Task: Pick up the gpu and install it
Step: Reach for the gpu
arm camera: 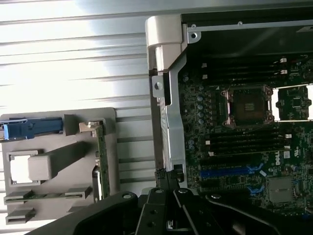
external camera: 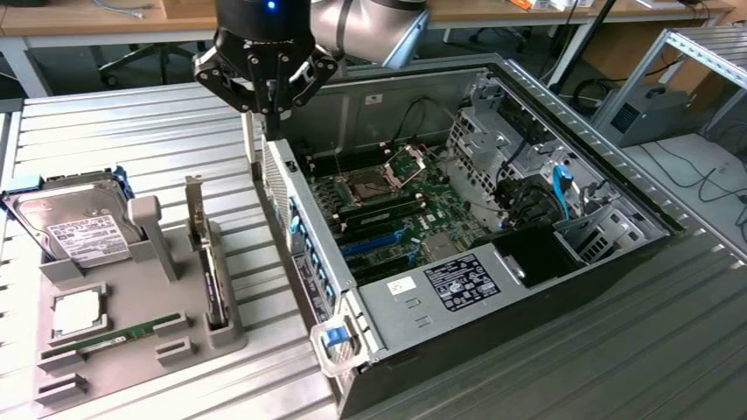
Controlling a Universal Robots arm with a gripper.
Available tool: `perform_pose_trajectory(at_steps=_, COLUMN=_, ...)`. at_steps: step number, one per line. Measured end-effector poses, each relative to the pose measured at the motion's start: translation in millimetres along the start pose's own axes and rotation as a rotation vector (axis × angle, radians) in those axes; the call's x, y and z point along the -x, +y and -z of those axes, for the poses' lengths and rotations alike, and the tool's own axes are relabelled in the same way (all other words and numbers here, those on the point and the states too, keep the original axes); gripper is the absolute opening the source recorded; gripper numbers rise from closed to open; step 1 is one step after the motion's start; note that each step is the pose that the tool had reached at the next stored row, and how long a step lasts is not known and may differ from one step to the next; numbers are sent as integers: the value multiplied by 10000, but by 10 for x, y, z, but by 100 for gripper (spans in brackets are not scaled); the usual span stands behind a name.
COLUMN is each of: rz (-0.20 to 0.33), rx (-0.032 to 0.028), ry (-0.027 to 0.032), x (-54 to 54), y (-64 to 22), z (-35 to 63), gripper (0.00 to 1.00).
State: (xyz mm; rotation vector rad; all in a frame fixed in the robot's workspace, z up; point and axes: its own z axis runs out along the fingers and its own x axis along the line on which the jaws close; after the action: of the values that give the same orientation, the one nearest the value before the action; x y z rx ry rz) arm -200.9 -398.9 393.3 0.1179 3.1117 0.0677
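Seeing the gripper (external camera: 271,122) hang right over the rear wall edge of the open PC case (external camera: 391,306), fingers pressed together, holding nothing. I've got bare table slats (external camera: 152,140) between case and grey holder tray (external camera: 129,306). The gpu (external camera: 212,271) stands on edge in that tray, well apart from the gripper
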Motion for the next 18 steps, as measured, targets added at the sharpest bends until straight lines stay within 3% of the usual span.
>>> perform_pose_trajectory(at_steps=10, rz=0, rx=0, ry=-1, x=-208, y=-16, z=6, gripper=11)
perform_pose_trajectory(at_steps=18, rz=0, rx=-1, ry=0, x=-311, y=-23, z=9, gripper=11)
